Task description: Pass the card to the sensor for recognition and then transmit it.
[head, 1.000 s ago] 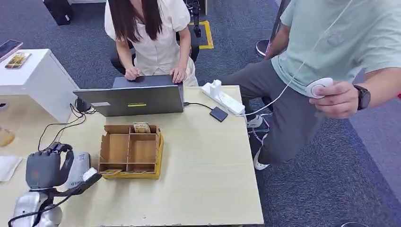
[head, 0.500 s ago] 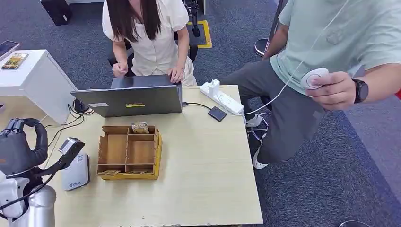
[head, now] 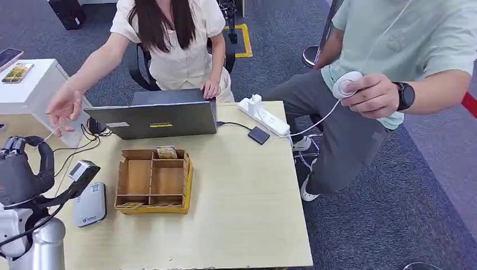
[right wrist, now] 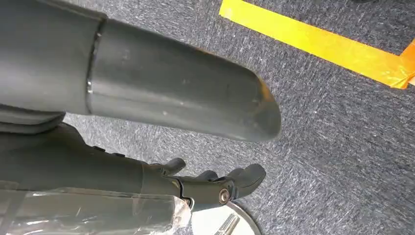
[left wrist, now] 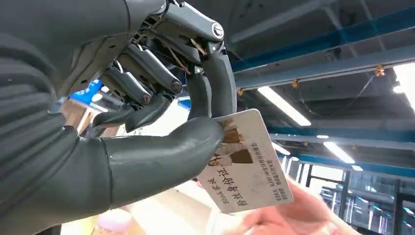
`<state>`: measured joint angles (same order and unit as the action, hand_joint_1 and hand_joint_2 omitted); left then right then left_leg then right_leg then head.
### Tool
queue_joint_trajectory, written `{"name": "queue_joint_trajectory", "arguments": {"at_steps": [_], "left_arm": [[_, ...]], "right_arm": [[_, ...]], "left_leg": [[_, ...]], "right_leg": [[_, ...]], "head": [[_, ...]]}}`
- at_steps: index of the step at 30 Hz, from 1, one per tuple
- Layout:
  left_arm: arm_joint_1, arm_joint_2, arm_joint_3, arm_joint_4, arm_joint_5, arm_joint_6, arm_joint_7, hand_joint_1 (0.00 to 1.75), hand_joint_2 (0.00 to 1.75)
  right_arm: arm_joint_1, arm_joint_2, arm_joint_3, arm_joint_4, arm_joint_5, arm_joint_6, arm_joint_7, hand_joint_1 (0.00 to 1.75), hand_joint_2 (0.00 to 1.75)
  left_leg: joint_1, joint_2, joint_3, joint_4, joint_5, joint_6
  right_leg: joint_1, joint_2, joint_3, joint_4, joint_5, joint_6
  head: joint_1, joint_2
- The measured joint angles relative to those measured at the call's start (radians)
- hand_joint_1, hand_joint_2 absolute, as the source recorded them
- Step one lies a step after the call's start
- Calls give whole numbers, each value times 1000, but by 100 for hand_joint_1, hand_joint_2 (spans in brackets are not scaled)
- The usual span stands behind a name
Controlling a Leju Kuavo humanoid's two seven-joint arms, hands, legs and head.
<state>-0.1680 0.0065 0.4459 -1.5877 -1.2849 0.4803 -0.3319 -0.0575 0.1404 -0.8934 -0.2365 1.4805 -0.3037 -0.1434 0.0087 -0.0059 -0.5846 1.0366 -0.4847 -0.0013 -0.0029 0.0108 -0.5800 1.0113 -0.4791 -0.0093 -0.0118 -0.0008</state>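
Left robot hand (head: 22, 174) raised, pinching card (left wrist: 247, 169)

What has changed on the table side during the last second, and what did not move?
The left hand, pinching the card, lifted off the sensor and drew back left. The seated person's hand left the laptop and reaches toward the card. The other seated person's hand raised its white device. The cardboard tray stayed put.

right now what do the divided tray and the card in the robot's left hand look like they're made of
Divided tray: likely brown corrugated cardboard, matte, with thin folded walls and slotted partitions.
Card, pinched by the left hand: probably plastic or laminated stock; stiff and flat, rounded corner, slightly glossy printed face. I can't tell which.
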Motion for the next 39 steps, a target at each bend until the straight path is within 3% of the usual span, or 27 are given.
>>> {"name": "queue_joint_trajectory", "arguments": {"at_steps": [5, 16, 23, 28, 29, 30, 34, 39], "left_arm": [[-16, -11, -15, 0, -98, 6, 39, 175, 175], [-34, -18, -27, 0, -119, 8, 49, 175, 175], [-76, -10, -56, 19, -270, -1, 189, 175, 175], [-95, 2, -70, 34, -271, 0, 204, 175, 175], [-95, 2, -73, 34, -267, 0, 204, 52, 175], [-95, 2, -79, 34, -264, 1, 202, 0, 175], [-93, -2, -100, 34, -212, 0, 182, 0, 175], [-93, -16, -116, 14, -5, -55, 88, 0, 175]], "right_arm": [[-1, 0, 13, 0, 0, 0, 0, 0, 0], [0, 0, 21, 0, 0, 0, 0, 0, 0], [-2, 0, 21, 0, 0, 0, -13, 0, 0], [-2, 0, 21, 0, 0, 0, 3, 0, 0], [-2, 0, 21, 0, 0, 0, 2, 0, 0], [-2, 0, 21, 0, 0, 0, 1, 0, 0], [-2, 0, 21, 0, 0, 0, -2, 0, 0], [-2, 0, 21, 0, 0, 2, 3, 0, 0]], "left_leg": [[0, 0, 0, 0, 0, 0], [0, 0, 0, 0, 0, 0], [0, 1, 0, 0, 0, 0], [0, 1, 0, 0, 0, 0], [0, 1, 0, 0, 0, 0], [0, 1, 0, 0, 0, 0], [0, 1, -1, 0, 0, 0], [0, 1, -1, 0, 0, 0]], "right_leg": [[0, 0, 0, 0, 0, 0], [0, 1, 0, 0, 0, 0], [0, 1, -1, 0, 0, 0], [0, 1, -1, 0, 0, 0], [0, 1, -1, 0, 0, 0], [0, 1, -1, 0, 0, 0], [0, 1, -1, 0, 0, 0], [0, 1, -1, 0, 0, 0]], "head": [[0, 0], [0, 0], [0, 0], [0, 0], [0, 0], [0, 0], [0, 0], [0, 0]]}}
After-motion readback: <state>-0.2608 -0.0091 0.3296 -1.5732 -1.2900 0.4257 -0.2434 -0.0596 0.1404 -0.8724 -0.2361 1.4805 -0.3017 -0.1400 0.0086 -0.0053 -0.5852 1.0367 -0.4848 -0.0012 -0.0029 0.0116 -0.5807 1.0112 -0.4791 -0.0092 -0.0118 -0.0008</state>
